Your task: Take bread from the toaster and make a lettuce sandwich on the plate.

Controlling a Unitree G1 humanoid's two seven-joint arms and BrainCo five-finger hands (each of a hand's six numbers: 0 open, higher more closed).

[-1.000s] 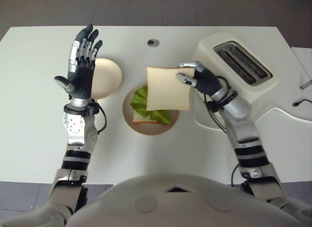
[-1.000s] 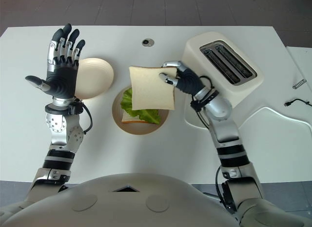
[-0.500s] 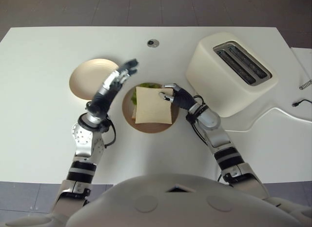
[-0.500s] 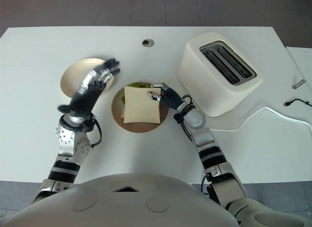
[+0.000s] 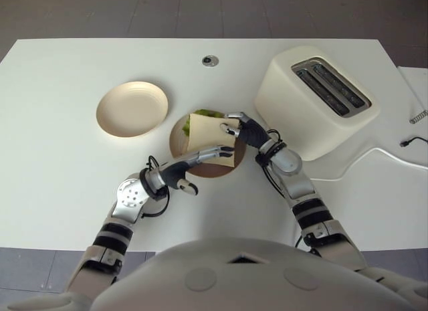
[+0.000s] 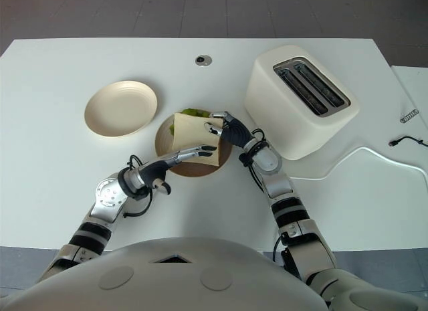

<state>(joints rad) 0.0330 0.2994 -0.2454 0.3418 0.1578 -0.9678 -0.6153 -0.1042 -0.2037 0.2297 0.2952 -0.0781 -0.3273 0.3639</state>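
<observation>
one cream toaster [image 5: 314, 100] with two slots is standing at the right, and one cream dish [image 5: 132, 108] is sitting at the left. between them, one brown plate [image 5: 176, 145] is carrying the top bread slice [image 5: 208, 138] over lettuce [image 5: 208, 114]. the right hand [image 5: 246, 130] is pinching the slice's far right corner. the left hand [image 5: 187, 169] is moving outstretched above its near edge.

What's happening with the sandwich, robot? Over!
Right hand pinching bread slice corner; left hand hovering over its near edge. Slice lies on lettuce, on plate. Second plate apart, nothing blocking.
</observation>
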